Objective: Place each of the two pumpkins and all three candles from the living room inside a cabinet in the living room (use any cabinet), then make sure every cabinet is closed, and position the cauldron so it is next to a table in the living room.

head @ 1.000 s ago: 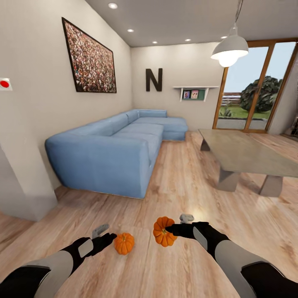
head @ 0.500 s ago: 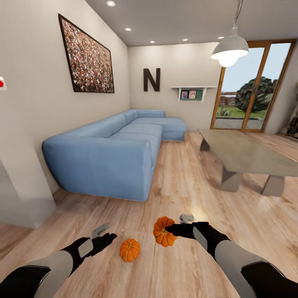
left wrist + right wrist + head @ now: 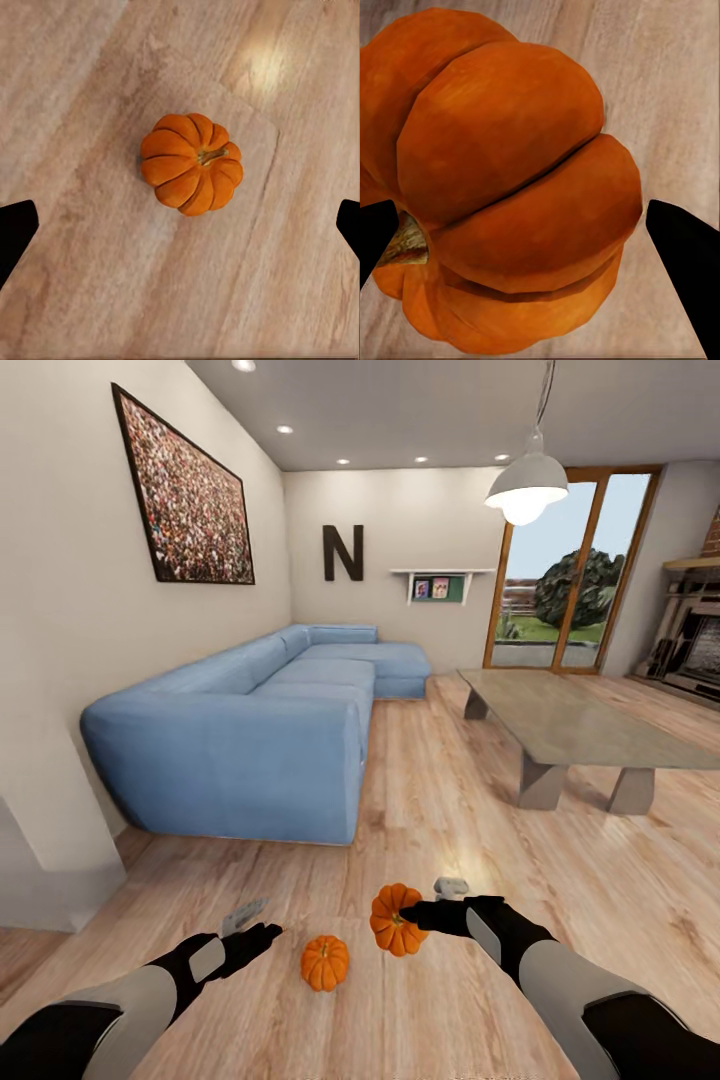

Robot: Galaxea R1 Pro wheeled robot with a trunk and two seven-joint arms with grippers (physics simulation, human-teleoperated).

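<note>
The right gripper grips one pumpkin, its fingertips partly hidden behind the fruit. The second pumpkin lies on the wooden floor just beside the first, apart from the spread, empty left gripper. Beyond the pumpkins stands the grey table, its far right end cut off, and the blue sofa.
</note>
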